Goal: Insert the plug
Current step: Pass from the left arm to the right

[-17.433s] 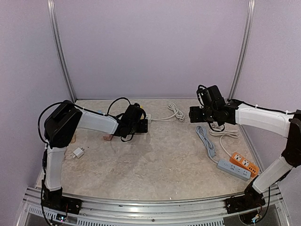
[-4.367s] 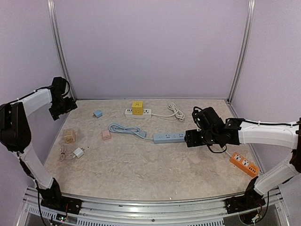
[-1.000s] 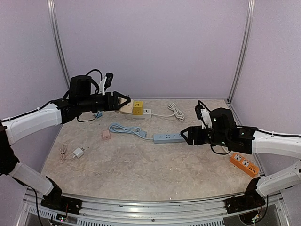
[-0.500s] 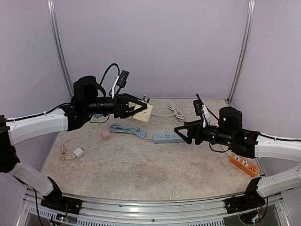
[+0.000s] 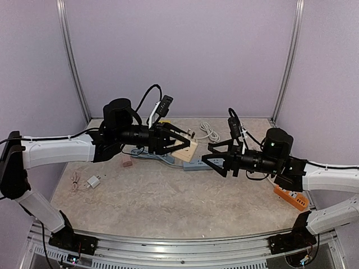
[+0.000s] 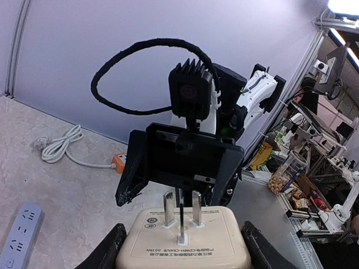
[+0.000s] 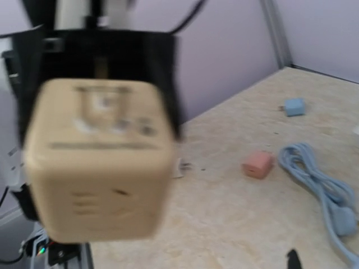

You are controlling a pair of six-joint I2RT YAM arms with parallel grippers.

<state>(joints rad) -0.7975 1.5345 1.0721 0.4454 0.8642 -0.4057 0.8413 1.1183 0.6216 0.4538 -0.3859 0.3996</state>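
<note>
Left gripper [image 5: 178, 143] clamped half-wide on cream plug [image 5: 188, 147] — prongs [image 6: 180, 216] aimed up; right gripper [image 5: 216, 158], jaws wide, empty, near; blue strip [image 5: 193, 165] below, between both.

Top external high behind both arm bases [image 5: 72, 240], looking down across the table [image 5: 168, 193], left wrist close behind the cream cube plug [image 6: 182, 246], facing the right gripper [image 6: 175, 196], right wrist looking back — same plug fills its near, blurred view.

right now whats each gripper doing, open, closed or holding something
left gripper: closed on the cream plug cube, prongs pointing up
right gripper: open, holding nothing
</note>
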